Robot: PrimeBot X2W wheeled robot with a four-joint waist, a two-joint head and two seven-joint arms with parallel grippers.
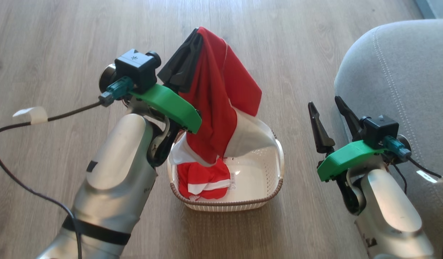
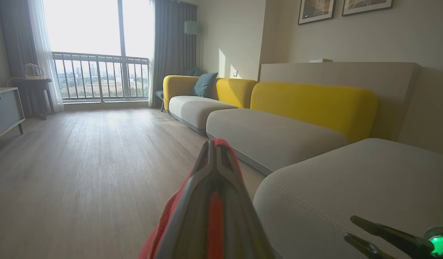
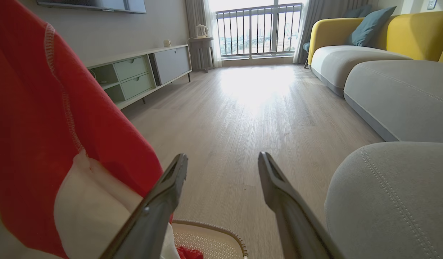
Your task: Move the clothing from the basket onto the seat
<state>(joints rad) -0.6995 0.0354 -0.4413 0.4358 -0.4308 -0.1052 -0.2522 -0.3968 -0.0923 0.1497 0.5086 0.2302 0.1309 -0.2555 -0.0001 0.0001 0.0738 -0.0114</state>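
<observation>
Left pincer (image 1: 196, 37): clamped on a red garment (image 1: 221, 93), raised above the basket (image 1: 243, 207).
Red garment: hangs from the fingers (image 1: 181, 64), white lower end trailing into the basket.
Second garment (image 1: 204, 181): red and white, lying in the basket's left side.
Right pincer (image 1: 325, 102): spread apart, holding nothing, between basket and seat (image 1: 405, 72).
Basket: on the floor (image 1: 63, 43), beside the seat.

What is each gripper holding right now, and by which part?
Left gripper pinches the red garment at its topmost fold. Right gripper is open, holding nothing.
</observation>
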